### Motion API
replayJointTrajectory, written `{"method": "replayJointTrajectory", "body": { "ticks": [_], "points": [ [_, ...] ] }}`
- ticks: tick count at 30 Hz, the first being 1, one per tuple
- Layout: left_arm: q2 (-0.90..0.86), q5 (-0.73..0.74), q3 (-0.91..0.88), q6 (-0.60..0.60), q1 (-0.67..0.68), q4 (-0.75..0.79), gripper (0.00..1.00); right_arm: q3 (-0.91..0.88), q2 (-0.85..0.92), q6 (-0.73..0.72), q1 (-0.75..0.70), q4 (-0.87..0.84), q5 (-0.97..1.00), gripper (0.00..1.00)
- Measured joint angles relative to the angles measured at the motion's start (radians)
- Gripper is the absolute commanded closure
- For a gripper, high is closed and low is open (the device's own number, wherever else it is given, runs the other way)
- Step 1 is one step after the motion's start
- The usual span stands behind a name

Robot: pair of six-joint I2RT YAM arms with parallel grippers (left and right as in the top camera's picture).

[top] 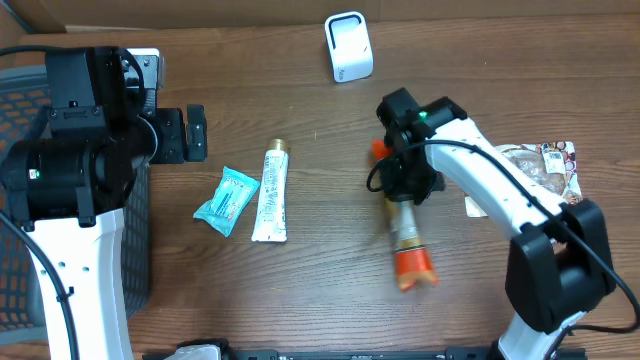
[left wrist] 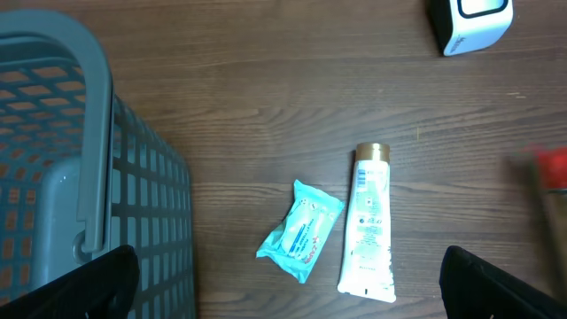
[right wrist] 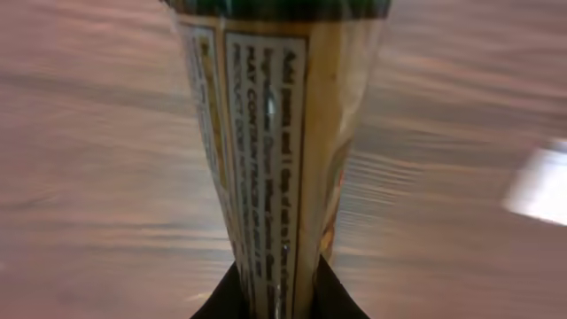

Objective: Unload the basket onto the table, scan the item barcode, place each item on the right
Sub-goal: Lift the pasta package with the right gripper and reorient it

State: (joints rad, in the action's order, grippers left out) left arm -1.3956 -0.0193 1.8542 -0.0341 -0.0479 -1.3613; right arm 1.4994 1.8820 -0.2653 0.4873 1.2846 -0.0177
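The golden tube (top: 408,235) lies right of centre in the overhead view, its orange lower end blurred and its upper part hidden under the right gripper (top: 406,190), whose jaws are clenched on its flat printed body. The white scanner (top: 348,47) stands well apart at the top edge, bare table (top: 330,290) between. The left gripper (top: 190,133) hangs spread wide beside the basket (left wrist: 53,133) at far left.

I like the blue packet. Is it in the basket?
No, the blue packet lies on the table beside the white tube, outside the basket.
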Motion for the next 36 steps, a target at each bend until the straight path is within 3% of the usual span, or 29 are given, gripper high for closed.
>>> {"method": "replayJointTrajectory", "body": {
  "ticks": [6,7,8,9,10,11,15,20,26,31,36],
  "points": [
    [0.000,0.000,0.000,0.000,0.000,0.000,0.00,0.003,0.009,-0.055,0.092,0.020,0.221,0.92],
    [0.000,0.000,0.000,0.000,0.000,0.000,0.00,0.003,0.014,-0.058,0.103,0.005,0.228,0.87],
    [0.000,0.000,0.000,0.000,0.000,0.000,0.00,0.003,0.024,-0.060,0.115,-0.013,0.233,0.75],
    [0.000,0.000,0.000,0.000,0.000,0.000,0.01,0.003,0.035,-0.061,0.126,-0.029,0.233,0.53],
    [0.000,0.000,0.000,0.000,0.000,0.000,0.00,0.003,0.047,-0.060,0.137,-0.043,0.232,0.40],
    [0.000,0.000,0.000,0.000,0.000,0.000,0.01,0.004,0.061,-0.058,0.149,-0.048,0.229,0.32],
    [0.000,0.000,0.000,0.000,0.000,0.000,0.00,0.004,0.096,-0.042,0.183,-0.053,0.223,0.14],
    [0.000,0.000,0.000,0.000,0.000,0.000,0.00,0.004,0.101,-0.012,0.172,-0.033,0.202,0.09],
    [0.000,0.000,0.000,0.000,0.000,0.000,0.01,0.004,0.101,0.106,0.043,-0.020,0.063,0.13],
    [0.000,0.000,0.000,0.000,0.000,0.000,0.00,-0.030,0.101,0.219,-0.073,-0.091,-0.120,0.14],
    [0.000,0.000,0.000,0.000,0.000,0.000,0.00,-0.105,0.102,0.266,-0.085,-0.188,-0.257,0.14]
  ]
}}
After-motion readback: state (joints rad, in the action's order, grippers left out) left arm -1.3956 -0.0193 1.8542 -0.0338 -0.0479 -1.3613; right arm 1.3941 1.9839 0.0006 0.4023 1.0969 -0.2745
